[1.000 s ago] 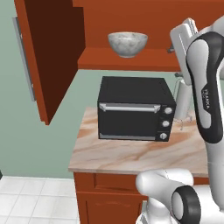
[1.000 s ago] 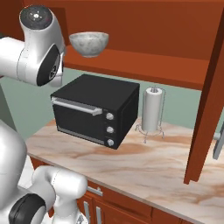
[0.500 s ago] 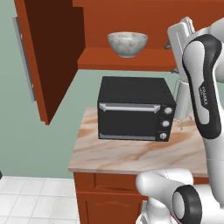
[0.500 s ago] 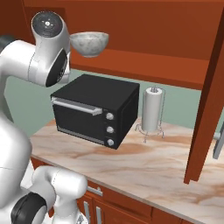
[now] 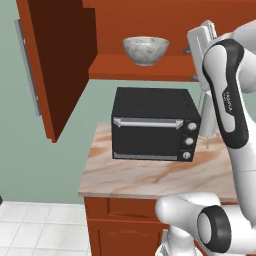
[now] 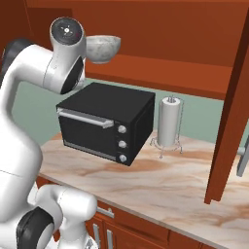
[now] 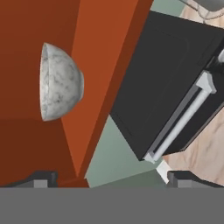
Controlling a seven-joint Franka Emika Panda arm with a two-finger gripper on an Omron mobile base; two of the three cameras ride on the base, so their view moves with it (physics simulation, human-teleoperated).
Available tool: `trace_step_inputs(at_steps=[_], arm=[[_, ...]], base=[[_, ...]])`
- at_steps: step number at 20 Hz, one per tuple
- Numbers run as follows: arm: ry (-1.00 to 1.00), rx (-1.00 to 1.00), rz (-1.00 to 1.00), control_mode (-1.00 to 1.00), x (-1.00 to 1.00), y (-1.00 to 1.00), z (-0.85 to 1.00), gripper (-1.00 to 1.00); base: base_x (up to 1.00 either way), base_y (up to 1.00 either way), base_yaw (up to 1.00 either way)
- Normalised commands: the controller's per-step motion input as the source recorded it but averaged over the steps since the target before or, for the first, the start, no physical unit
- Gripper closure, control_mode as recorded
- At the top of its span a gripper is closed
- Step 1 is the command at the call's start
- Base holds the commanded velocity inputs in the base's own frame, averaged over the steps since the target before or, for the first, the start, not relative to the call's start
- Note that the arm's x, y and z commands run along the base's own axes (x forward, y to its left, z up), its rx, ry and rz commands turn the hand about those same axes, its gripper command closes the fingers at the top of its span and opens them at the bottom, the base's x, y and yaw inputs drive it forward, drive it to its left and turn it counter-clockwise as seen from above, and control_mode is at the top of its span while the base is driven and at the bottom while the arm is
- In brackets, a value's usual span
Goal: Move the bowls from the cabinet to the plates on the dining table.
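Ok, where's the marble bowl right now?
The marble bowl sits on the open cabinet shelf, directly above the black oven, left of the arm in the left base view.

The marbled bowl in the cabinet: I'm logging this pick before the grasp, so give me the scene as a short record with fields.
target: marbled bowl, upright on the cabinet shelf
cabinet door: left door swung open
below shelf: black oven on the marble counter
beside oven: paper towel roll on a wire stand
end effector: open, holding nothing
second bowl: cannot tell where
task state: bowl not yet grasped
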Motion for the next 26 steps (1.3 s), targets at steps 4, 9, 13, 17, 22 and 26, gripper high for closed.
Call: trace_step_inputs(at_steps=[4, 9, 13, 17, 22, 26], arm=[[0.0, 0.03, 0.04, -1.0, 0.28, -0.02, 0.0, -1.0], [0.0, 0.01, 0.02, -1.0, 0.26, 0.0, 0.0, -1.0], [-0.02, 0.0, 0.02, -1.0, 0.27, 0.0, 0.05, -1.0], [-0.03, 0.0, 0.02, -1.0, 0.25, 0.0, 0.05, -1.0], [-0.06, 0.0, 0.0, -1.0, 0.18, 0.06, 0.05, -1.0], [-0.05, 0.0, 0.0, -1.0, 0.16, 0.04, 0.06, -1.0]], base=[[0.0, 0.0, 0.0], [0.0, 0.0, 0.0], [0.0, 0.0, 0.0], [0.0, 0.0, 0.0], [0.0, 0.0, 0.0], [0.0, 0.0, 0.0]])
